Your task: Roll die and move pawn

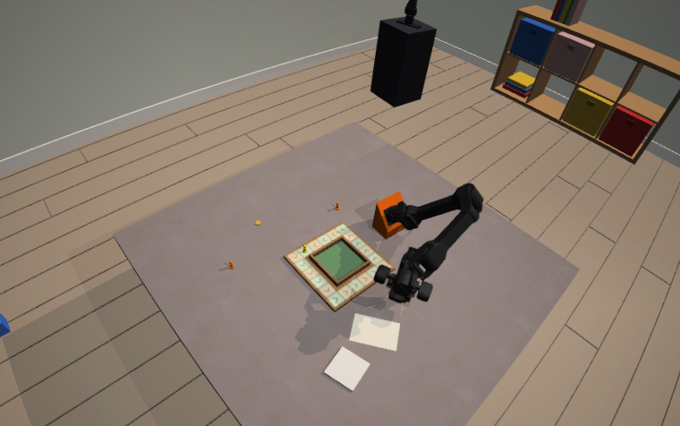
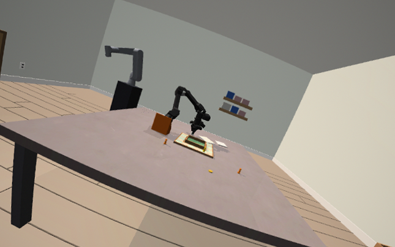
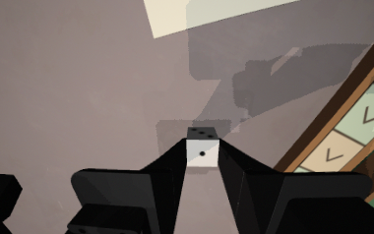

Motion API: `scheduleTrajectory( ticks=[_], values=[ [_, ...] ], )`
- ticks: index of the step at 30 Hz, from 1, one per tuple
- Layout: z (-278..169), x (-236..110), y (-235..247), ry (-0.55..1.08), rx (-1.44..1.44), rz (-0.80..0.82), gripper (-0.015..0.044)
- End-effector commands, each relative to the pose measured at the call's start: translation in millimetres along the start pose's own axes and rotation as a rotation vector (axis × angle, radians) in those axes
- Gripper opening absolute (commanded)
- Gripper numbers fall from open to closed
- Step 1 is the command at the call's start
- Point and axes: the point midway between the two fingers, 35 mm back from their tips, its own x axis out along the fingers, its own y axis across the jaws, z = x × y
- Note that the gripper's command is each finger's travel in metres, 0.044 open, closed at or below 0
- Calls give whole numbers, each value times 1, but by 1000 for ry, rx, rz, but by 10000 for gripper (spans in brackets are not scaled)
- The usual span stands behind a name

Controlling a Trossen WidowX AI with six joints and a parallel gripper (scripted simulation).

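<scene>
Clamping our black parallel-jaw gripper [image 3: 202, 153] on the small white cube die with black pips [image 3: 202, 147], we hold it between both fingertips over the grey-brown table top [image 3: 89, 88], just beside the square board of arrowed squares with its green tray [image 1: 339, 259]; the tiny yellow pawn [image 1: 304, 248] stands on the board's far side.
</scene>
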Motion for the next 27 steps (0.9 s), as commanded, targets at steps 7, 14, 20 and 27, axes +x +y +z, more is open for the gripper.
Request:
scheduleTrajectory(
  ticks=[7,14,20,27],
  values=[
    [6,-46,-4,1,-11,-15,0],
    [5,-82,-3,1,-6,-12,0],
    [1,-112,3,-7,0,-1,0],
    [2,-114,-3,-8,52,-2,0]
  ],
)
